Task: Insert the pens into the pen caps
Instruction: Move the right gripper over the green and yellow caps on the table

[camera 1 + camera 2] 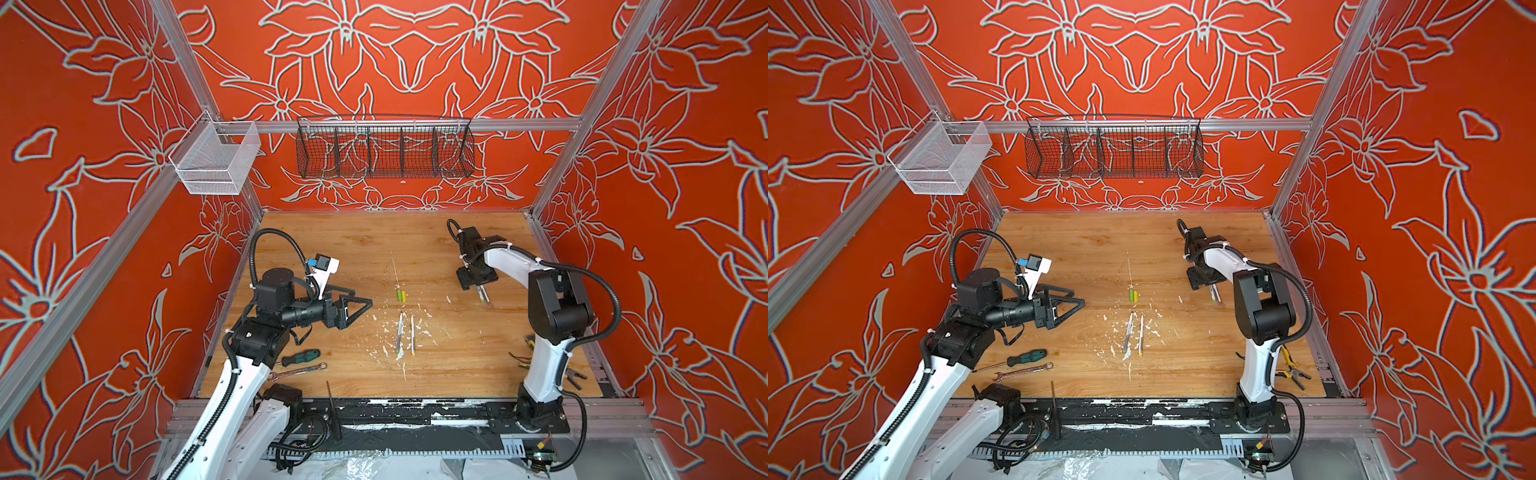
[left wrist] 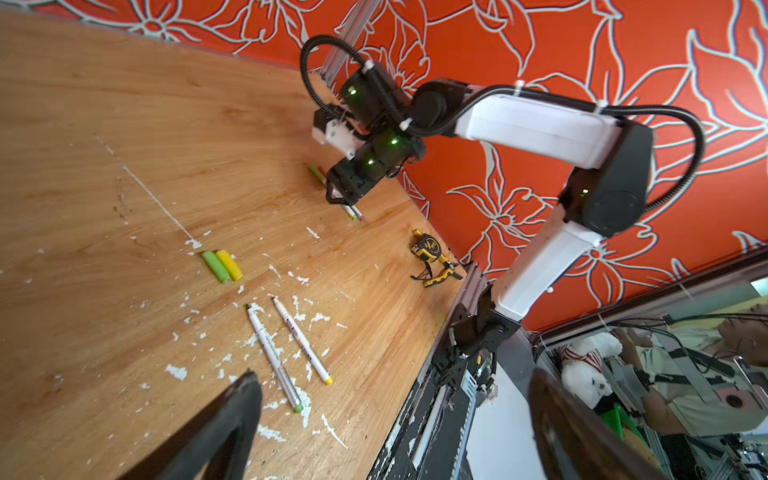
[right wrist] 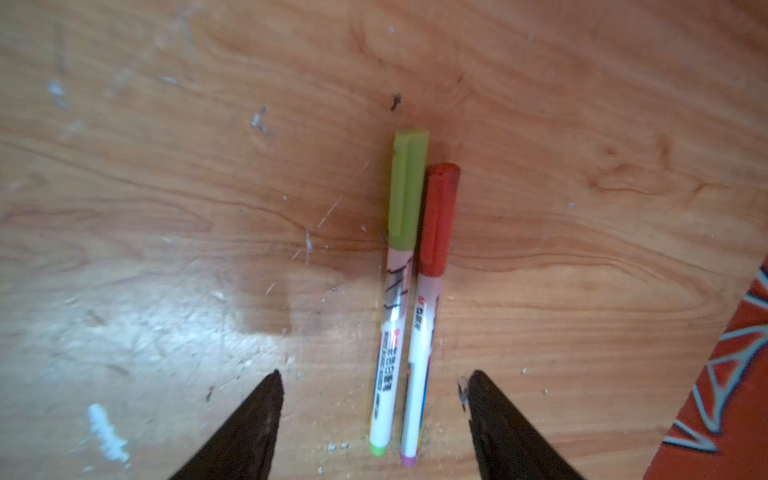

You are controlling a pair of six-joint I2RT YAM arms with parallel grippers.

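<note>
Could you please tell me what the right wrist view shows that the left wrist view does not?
Only the right wrist view shows, close up, the whole green-capped pen and red-capped pen lying side by side between the open fingers of the right gripper. Only the left wrist view shows a loose green cap, a loose yellow cap, a green-ended bare pen, a yellow-ended bare pen, a tape measure and the right arm. Both show the wooden table and the capped pair, mostly hidden under that gripper in the left wrist view.
</note>
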